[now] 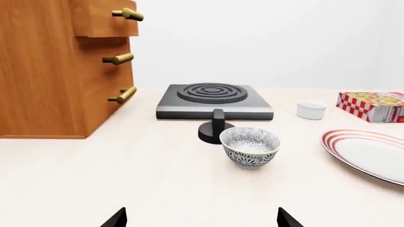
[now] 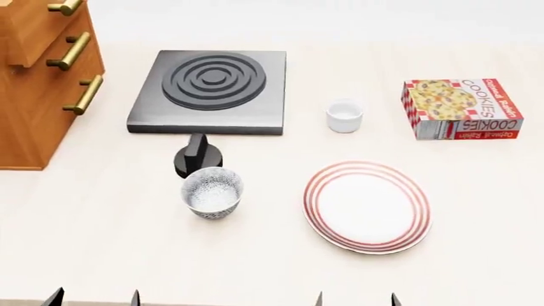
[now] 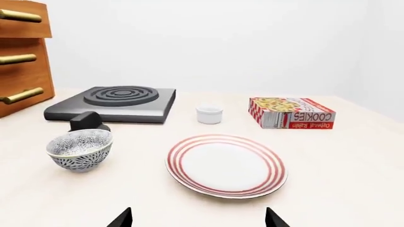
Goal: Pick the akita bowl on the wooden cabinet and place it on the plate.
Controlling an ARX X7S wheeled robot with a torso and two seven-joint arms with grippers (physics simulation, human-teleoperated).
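Note:
The akita bowl (image 2: 211,191), small and white with a dark speckle pattern, stands upright on the pale tabletop, not on the wooden cabinet (image 2: 34,95) at the far left. To the bowl's right lies the red-ringed white plate (image 2: 367,205), with nothing on it. My left gripper (image 2: 93,298) is open at the near edge, short of the bowl (image 1: 250,146), nothing between its tips (image 1: 202,220). My right gripper (image 2: 357,298) is open too, just short of the plate (image 3: 226,164), with the bowl (image 3: 80,149) off to its side.
A dark grey hot plate (image 2: 208,89) with a black knob (image 2: 197,156) sits right behind the bowl. A plain white cup (image 2: 344,116) and a cookie box (image 2: 462,107) stand behind the plate. The cabinet's top drawer (image 1: 104,19) is pulled out.

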